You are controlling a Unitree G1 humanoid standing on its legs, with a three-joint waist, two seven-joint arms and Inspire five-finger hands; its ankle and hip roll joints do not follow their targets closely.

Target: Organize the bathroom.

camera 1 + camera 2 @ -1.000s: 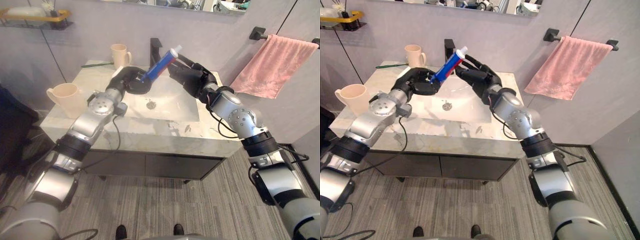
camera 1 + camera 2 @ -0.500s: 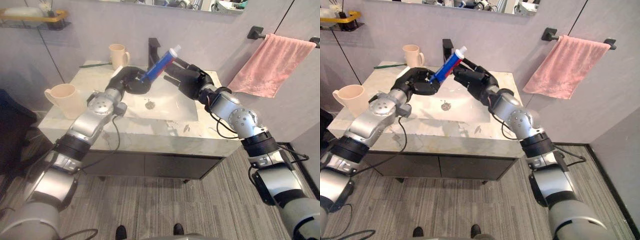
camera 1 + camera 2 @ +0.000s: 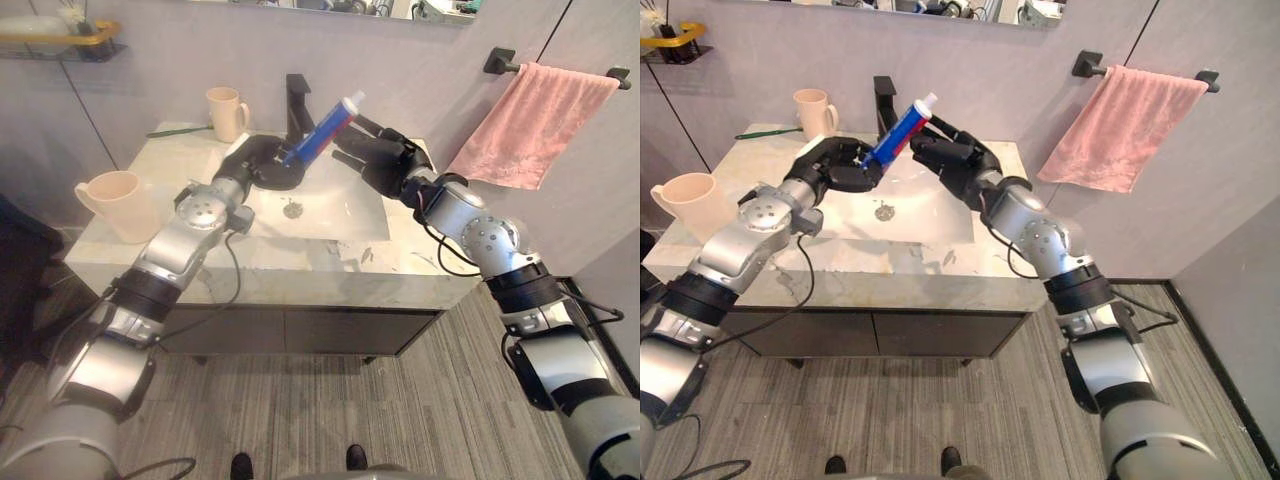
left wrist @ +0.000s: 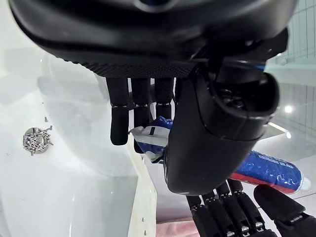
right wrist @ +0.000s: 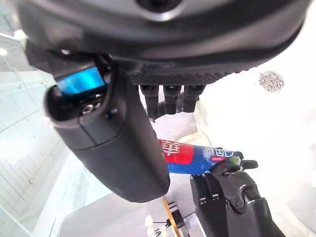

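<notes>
Toothpaste tube (image 3: 322,129): blue and red, white cap uppermost, held tilted over the sink (image 3: 365,220), lower end in the left hand (image 3: 262,162), whose fingers are curled round it. Right hand (image 3: 385,160): just right of the tube, fingers extended toward it; contact cannot be told from the head views. Right wrist view: its fingers (image 5: 170,100) straight, tube (image 5: 197,157) beyond them, left hand (image 5: 232,195) clamped on its end. Left wrist view: drain (image 4: 36,139) left of the fingers. Against the earlier frames: tube and both hands much as before; the camera has shifted. Mug (image 3: 226,111) far left by the tap (image 3: 297,98); jug (image 3: 115,203) near left; pink towel (image 3: 535,120) on the right wall rail. Toothbrush (image 3: 180,130) beside the mug, thin and hard to make out.
</notes>
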